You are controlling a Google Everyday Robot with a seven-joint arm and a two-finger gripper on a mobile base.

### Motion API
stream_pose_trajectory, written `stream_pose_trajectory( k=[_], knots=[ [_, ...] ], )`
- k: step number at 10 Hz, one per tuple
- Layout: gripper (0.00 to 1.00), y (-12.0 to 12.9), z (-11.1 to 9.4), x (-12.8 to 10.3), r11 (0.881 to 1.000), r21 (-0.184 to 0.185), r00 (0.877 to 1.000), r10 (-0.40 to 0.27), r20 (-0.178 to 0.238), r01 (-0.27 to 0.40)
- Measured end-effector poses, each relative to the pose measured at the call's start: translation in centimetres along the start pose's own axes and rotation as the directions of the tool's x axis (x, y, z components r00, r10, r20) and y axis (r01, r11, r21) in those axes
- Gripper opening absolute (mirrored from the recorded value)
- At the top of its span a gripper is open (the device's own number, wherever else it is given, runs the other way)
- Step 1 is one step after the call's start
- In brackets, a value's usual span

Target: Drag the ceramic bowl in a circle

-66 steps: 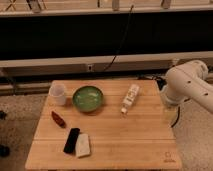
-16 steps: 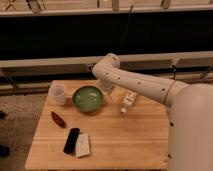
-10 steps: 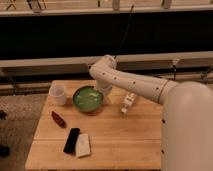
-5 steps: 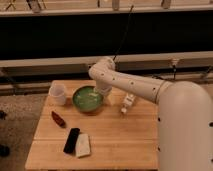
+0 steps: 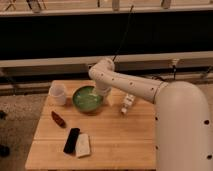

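The green bowl sits on the wooden worktop towards its back left, and the gripper hangs over the bowl's right rim with its fingers spread, grasping nothing; whether it touches the rim cannot be told. Just left of the bowl stands a white cup, right of the bowl lies a small white bottle, and in front of the bowl lie a red pepper, a black bar and a white block

My arm has swung from the table's right edge across to the left, and the gripper is now down at the ceramic bowl's right rim.
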Motion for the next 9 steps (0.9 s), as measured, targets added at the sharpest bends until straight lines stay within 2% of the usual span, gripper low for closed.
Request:
stream_pose_trajectory(
  k=[9],
  knots=[
    [0.80,-0.1,1.5,0.5,1.000,-0.002,0.999,-0.018,0.040,0.018]
  ],
)
